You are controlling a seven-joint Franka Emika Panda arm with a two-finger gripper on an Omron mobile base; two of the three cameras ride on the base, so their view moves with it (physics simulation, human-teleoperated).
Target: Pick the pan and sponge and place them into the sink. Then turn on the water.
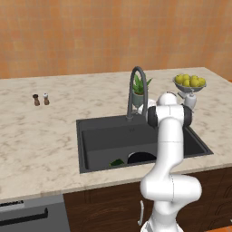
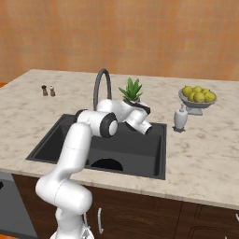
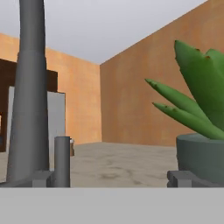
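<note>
**Pan and sponge down in the basin, claw up by the faucet**

Orange-tiled wall behind, pale marble bench [image 1: 41, 136] running across the room, dark wood cabinet fronts below. Set into that bench is the sink [image 1: 90, 136], dark grey and deep, and there is the pan [image 1: 141, 157] lying on its floor near the front wall, a black round rim showing beside the arm in the left base view, and again in the right base view at [image 2: 106, 164]. Just beside it, to its left, a sliver of the green sponge [image 1: 117, 161] peeks over the front edge of the basin. Both are inside the sink.

The arched faucet [image 1: 137, 88] stands at the back rim, and no stream can be made out under its spout. The white arm reaches over the basin, wrist bent toward the faucet and the potted plant [image 2: 132, 90] behind it. From the hand view, the claw [image 3: 116, 178] is spread wide, holding nothing, one fingertip by the faucet's thick grey column [image 3: 28, 96], the other near the plant's pot [image 3: 199, 157].

Off to the right, a bowl of lemons [image 2: 198, 95] and a soap dispenser [image 2: 180, 118]; far left, two small shakers [image 1: 41, 99], well apart from the sink.
</note>
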